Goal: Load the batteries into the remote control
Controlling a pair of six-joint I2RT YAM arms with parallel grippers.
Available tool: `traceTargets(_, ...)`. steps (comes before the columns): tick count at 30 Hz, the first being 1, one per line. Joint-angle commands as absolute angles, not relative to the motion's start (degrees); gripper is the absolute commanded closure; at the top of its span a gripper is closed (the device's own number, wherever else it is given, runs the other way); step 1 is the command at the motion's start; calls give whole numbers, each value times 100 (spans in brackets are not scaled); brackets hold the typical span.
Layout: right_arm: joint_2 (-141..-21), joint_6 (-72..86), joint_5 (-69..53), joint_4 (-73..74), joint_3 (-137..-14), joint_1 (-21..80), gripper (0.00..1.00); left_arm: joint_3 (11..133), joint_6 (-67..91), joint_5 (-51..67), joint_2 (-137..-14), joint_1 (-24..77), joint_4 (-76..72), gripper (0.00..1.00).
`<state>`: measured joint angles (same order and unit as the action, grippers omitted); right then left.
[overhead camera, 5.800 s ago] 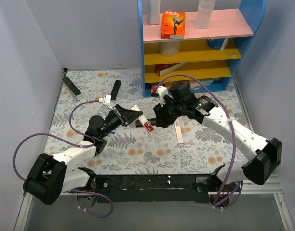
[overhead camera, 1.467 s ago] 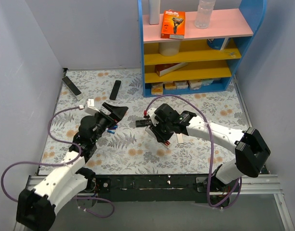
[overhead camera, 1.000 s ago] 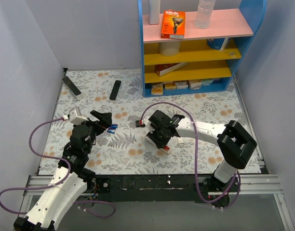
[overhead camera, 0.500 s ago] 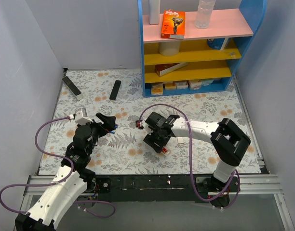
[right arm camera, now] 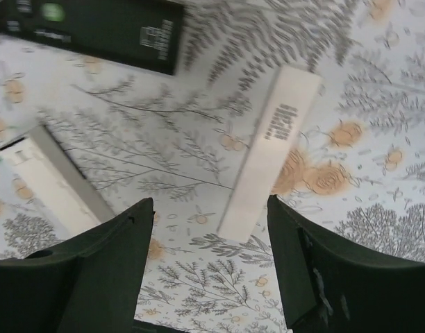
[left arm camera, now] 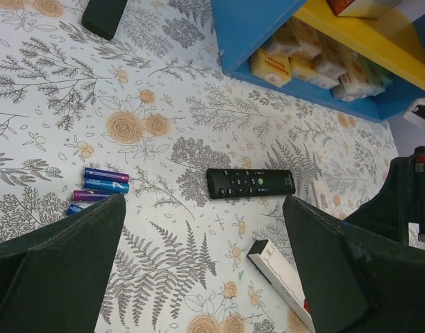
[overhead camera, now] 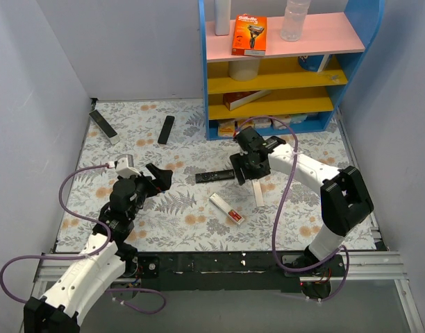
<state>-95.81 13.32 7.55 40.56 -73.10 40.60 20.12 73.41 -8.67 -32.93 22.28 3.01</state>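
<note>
**Robot test cell, dressed with household props**

A robotics lab bench: plain grey partition walls point(overhead camera: 32, 104) close in the desk at its left, far and right edges; a black mounting bar point(overhead camera: 219, 262) along the near edge carries the left arm point(overhead camera: 87, 260) and the right arm point(overhead camera: 306, 166), both trailing purple cables point(overhead camera: 62, 194); a floral cloth point(overhead camera: 185, 229) covers the top; at the far right corner a blue, pink and yellow shelf unit point(overhead camera: 358, 55) holds staged goods, among them a razor pack point(overhead camera: 248, 35) and a clear bottle point(overhead camera: 294, 19).
</note>
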Motion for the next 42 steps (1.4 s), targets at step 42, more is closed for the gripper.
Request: traceTargets(42,-10846,1819,818,3393,-6495,3234,58,2048,6891,-624,-3981,2215,-536,2)
